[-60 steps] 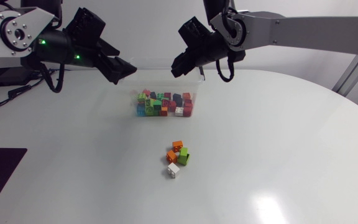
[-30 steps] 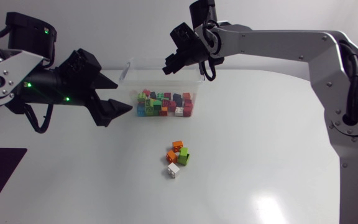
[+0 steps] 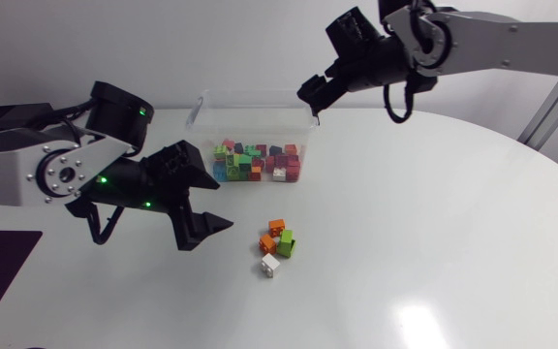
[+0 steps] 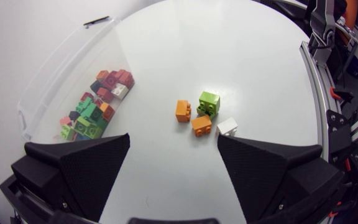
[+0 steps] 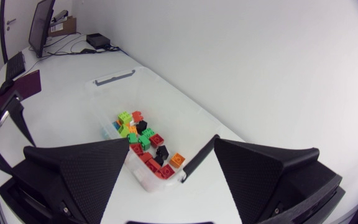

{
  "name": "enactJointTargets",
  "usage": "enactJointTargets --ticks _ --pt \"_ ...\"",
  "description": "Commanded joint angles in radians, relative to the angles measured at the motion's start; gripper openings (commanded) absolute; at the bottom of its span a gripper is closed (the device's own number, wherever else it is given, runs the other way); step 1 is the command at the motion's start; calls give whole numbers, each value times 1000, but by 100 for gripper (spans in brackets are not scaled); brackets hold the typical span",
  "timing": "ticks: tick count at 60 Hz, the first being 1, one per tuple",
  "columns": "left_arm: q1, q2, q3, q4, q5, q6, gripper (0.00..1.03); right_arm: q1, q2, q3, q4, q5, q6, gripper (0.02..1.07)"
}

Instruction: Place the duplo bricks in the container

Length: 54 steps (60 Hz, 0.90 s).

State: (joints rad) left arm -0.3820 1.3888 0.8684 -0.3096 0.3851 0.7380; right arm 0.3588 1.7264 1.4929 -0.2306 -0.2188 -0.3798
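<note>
Underneath everything, a white round table [image 3: 434, 223]. In from the left edge, the left arm [image 3: 56, 170], silver-grey with black joints, low over the near-left part of the table. In from the right edge, the right arm [image 3: 511, 44], stretched toward the far side. On the far middle of the table, a clear open-topped container [image 3: 250, 97] [image 4: 61, 68] [image 5: 114, 78], with a heap of mixed-colour duplo bricks [image 3: 257, 163] [image 4: 95, 109] [image 5: 143, 140] packed along its near wall. Near the container's near-left corner, the left gripper [image 3: 223, 206] [image 4: 173, 140], fingers spread wide apart, holding nothing and touching nothing. Over the container's far-right corner, the right gripper [image 3: 310, 100] [image 5: 172, 143], fingers likewise wide apart and empty. Outside the container, on its near side and apart from it, four loose pieces in a tight cluster just ahead of the left gripper: an orange brick [image 3: 277, 226] [image 4: 182, 110] farthest back, a green brick [image 3: 286, 244] [image 4: 209, 103] close beside it, a second orange brick [image 3: 268, 242] [image 4: 201, 125] against the green one, and a white brick [image 3: 270, 263] [image 4: 227, 127] at the nearest end.
</note>
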Motion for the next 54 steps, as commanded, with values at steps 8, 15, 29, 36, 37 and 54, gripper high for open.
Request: enactJointTargets --ticks 8,15,29,36,37,54 --pt "-80 130 -16 75 -101 -32 98 -17 -179 -243 -6 -22 -25 103" --pt "-127 196 9 102 -152 -89 98 -6 -254 -352 -7 -24 -13 103" --pt "-156 328 61 122 -212 -137 96 23 -340 -479 -1 -24 15 103" --pt "-170 346 70 132 -215 -155 96 25 -364 -499 -12 -24 15 103" --pt "-172 348 72 133 -215 -158 96 25 -366 -500 -12 -24 16 103" --pt "-218 388 101 136 -215 -190 96 40 -392 -530 -21 -24 39 103"
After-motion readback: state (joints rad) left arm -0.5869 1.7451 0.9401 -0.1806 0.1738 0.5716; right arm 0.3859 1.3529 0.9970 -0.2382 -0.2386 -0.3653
